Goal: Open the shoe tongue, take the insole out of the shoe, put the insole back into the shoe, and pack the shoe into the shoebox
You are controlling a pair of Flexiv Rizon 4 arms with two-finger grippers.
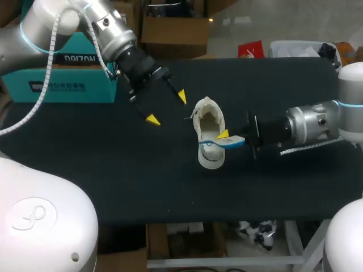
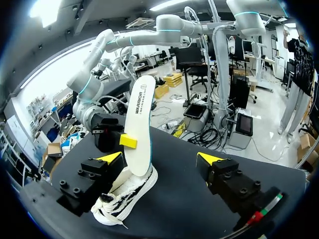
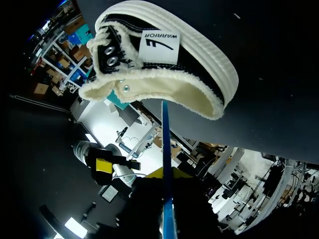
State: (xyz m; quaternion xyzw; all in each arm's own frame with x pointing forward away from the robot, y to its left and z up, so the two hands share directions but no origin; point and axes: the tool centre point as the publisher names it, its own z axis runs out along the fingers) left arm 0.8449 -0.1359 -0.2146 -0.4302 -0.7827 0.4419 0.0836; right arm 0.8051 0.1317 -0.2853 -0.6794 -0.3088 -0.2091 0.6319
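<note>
1. Two robot arms work over a dark table point(image 1: 113, 170). A pale shoe point(image 1: 205, 160) with fleecy lining sits on its sole near the middle, its opening facing up.
2. The right claw point(image 1: 227, 137) is clamped on the white insole point(image 1: 237, 142), whose thin blue edge runs between its fingers. The insole stands nearly upright, with its lower end above the shoe, outside it.
3. Gripped this way, the insole can likely slide along the shoe's length. Whether it has come out or is going back in cannot be told.
4. The left claw point(image 1: 167, 107) hangs just beside the shoe, fingers wide apart and holding nothing. It is probably reaching for the insole.
5. The teal shoebox point(image 1: 62, 85) waits at the table's far left edge, well apart from the shoe. Packing is not yet done.
</note>
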